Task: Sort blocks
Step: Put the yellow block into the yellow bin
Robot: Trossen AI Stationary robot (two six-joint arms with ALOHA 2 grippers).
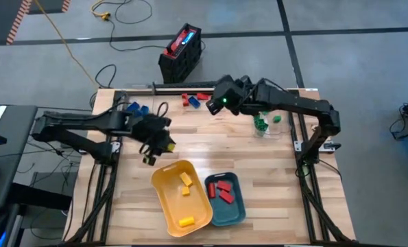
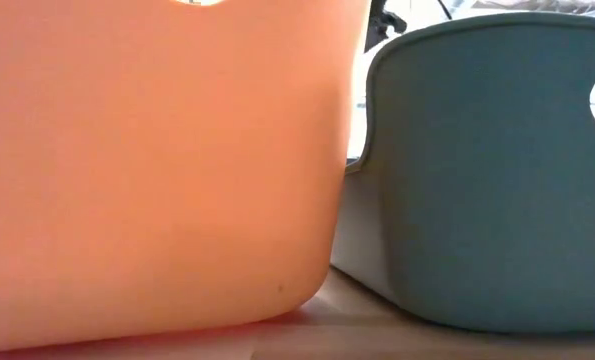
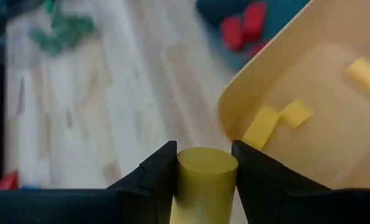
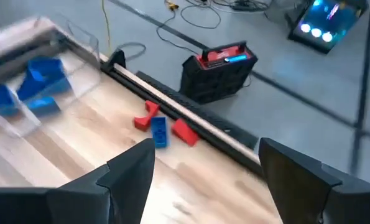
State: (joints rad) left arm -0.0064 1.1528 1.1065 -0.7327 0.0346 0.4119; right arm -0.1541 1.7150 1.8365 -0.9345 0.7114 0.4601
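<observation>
High view is showing the left gripper (image 1: 151, 157) hanging just beside the far rim of the yellow tray (image 1: 164, 203), its jaws closing on a yellow cylinder block (image 3: 204, 180) held upright between the fingers (image 3: 155, 180). Inside the yellow tray, three yellow blocks (image 1: 185, 180) are lying; against the tray's right side, the teal tray (image 1: 235, 212) is holding red blocks (image 1: 223, 189). Farther from the yellow tray, loose red and blue blocks (image 4: 160, 126) are lying along the counter's (image 1: 272, 178) back edge, blue blocks (image 4: 40, 87) are sitting in a clear container (image 4: 60, 43) at the back left, and green blocks (image 1: 260, 123) are sitting in another toward the right. The right gripper (image 4: 200, 171) is hovering over the back-edge cluster, its jaws standing wide apart and holding nothing.

Judging by look, the blocks are being treated as light, rigid plastic with smooth, somewhat slippery faces. The cylinder is offering only curved sides, so a grip across its middle, as here, is seeming surest. The brick-shaped pieces are best being taken across their two flat long sides, since they could easily skid away when nudged
</observation>
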